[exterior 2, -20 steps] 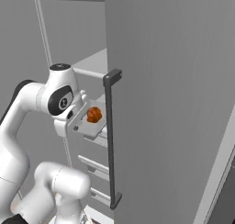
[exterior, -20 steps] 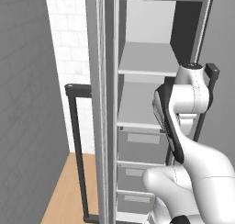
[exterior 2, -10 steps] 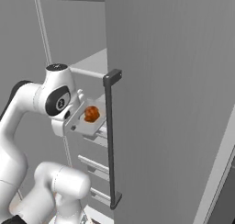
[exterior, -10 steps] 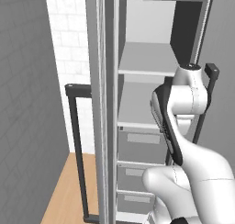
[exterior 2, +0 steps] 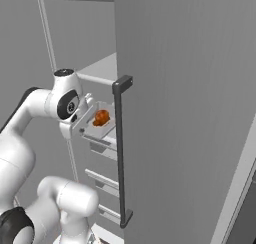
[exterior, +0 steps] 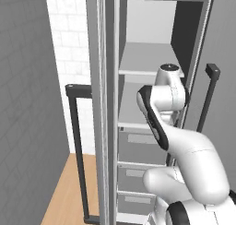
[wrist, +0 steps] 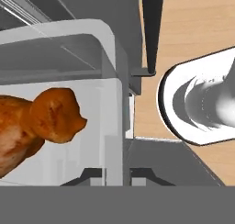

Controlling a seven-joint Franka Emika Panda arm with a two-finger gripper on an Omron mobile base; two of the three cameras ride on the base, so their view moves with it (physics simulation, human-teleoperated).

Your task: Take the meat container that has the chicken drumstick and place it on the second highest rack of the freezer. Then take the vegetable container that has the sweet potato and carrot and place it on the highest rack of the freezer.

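Meat container point(exterior 2: 100, 124): clear, stiff-walled plastic tray, held up at shelf height just left of the closed neighbouring door's handle, at the mouth of the compartment; in the hand view its rim point(wrist: 117, 126) runs up from between the finger tips.
Freezer point(exterior: 152, 81): tall grey cabinet, door swung open to the left with a long dark bar handle point(exterior 2: 120, 153); two pale shelves above, grey drawers below.
Second highest rack point(exterior: 138, 113): the lower pale shelf, bare where it shows, partly hidden by the arm.
Jaws point(wrist: 117, 179): pinched narrow on the tray's thin side wall.
Chicken drumstick point(wrist: 41, 122): glossy orange-brown lump lying loose inside, far smaller than the tray.
Handling, judged: light and rigid, but smooth plastic is likely slippery, and a one-edge grip leaves the far side free to sag; the drumstick may roll if tilted.
Where to hold, judged: the rim wall, as now, kept level.
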